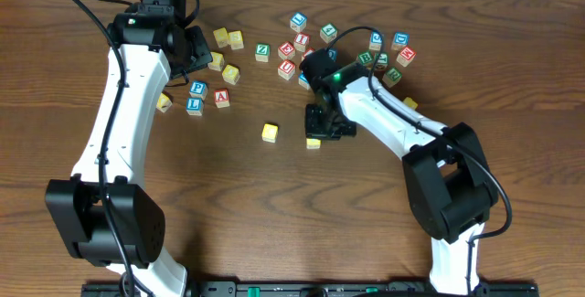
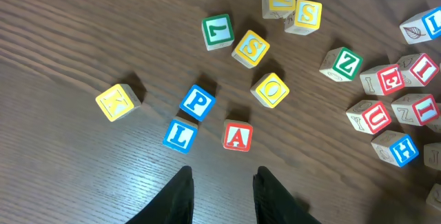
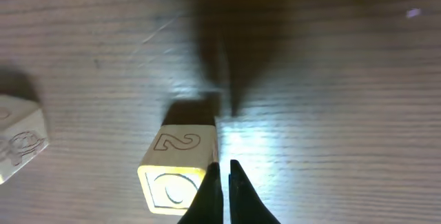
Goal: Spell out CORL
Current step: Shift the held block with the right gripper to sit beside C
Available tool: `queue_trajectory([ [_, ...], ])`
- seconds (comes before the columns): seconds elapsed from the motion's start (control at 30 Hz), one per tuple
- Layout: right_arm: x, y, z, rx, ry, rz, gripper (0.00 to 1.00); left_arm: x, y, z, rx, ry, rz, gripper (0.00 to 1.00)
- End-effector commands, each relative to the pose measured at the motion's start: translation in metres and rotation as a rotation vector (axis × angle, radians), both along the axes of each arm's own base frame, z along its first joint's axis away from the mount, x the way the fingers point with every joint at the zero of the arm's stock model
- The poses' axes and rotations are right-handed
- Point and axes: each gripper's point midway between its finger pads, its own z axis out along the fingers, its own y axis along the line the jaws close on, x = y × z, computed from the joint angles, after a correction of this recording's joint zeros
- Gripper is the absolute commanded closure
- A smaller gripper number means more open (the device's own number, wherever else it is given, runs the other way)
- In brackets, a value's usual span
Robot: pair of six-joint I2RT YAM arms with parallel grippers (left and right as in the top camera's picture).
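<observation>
From overhead, the left arm reaches up the left side of the table (image 1: 274, 224) and bends inward at the top, its left gripper (image 1: 203, 55) hanging at the edge of a loose scatter of letter blocks. The right arm stretches from the lower right toward the middle, and the right gripper (image 1: 318, 132) points down just above a small yellow block (image 1: 313, 142). A second yellow block (image 1: 269, 132) lies apart to its left, in the open middle of the table. More blocks are spread along the far side, well apart from these 2. In the left wrist view, the left gripper (image 2: 222, 182) stands with its 2 dark fingers (image 2: 180, 195) partly open and nothing between them, above bare wood. Just ahead of the fingers lie the blue L block (image 2: 180, 135) and the red A block (image 2: 238, 136), side by side but apart. The blue P block (image 2: 197, 102) almost touches the L block's far corner. The yellow O block (image 2: 270, 89) sits beyond the A block, its letter tilted. In the right wrist view, the right gripper (image 3: 224, 172) is pinched nearly closed on nothing, with only a thin slit between the fingertips. The small yellow block (image 3: 178, 169) sits just left of the fingers, against the left one. Its side face shows a 2 and its yellow-framed face a round letter, C or O, I cannot tell which.
</observation>
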Motion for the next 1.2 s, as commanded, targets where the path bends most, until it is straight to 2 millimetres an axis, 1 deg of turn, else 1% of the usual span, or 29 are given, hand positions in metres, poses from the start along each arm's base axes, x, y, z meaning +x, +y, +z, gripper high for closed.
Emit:
queue_trajectory([
  [0.0, -0.011, 0.011, -0.006, 0.027, 0.041, 0.000, 0.99, -0.001, 0.002, -0.005, 0.015, 0.021, -0.008, 0.71],
  [0.2, -0.011, 0.018, -0.006, 0.038, 0.030, 0.009, 0.99, -0.003, 0.002, -0.006, 0.016, 0.028, -0.008, 0.71],
  [0.4, -0.007, 0.032, -0.003, 0.101, 0.015, 0.021, 0.99, -0.003, 0.002, -0.006, 0.016, 0.028, -0.008, 0.71],
  [0.67, -0.009, 0.030, -0.004, 0.081, 0.019, 0.006, 0.99, -0.003, 0.002, -0.006, 0.016, 0.028, -0.008, 0.71],
  [0.8, -0.016, 0.026, -0.009, 0.053, 0.039, -0.016, 0.99, -0.003, 0.002, -0.006, 0.016, 0.030, -0.008, 0.71],
  [0.9, -0.022, 0.028, -0.015, 0.051, 0.044, -0.014, 0.99, -0.004, 0.002, -0.007, 0.016, 0.032, -0.008, 0.71],
  [1.0, -0.023, 0.032, -0.015, 0.061, 0.045, -0.012, 0.99, -0.004, 0.002, -0.007, 0.017, 0.032, -0.008, 0.71],
  [1.07, -0.023, 0.035, -0.015, 0.067, 0.036, -0.007, 0.99, -0.004, 0.002, -0.007, 0.016, 0.031, -0.008, 0.71],
  [1.17, -0.016, 0.042, -0.015, 0.090, 0.008, -0.012, 0.99, -0.004, 0.002, -0.007, 0.017, 0.032, -0.008, 0.71],
])
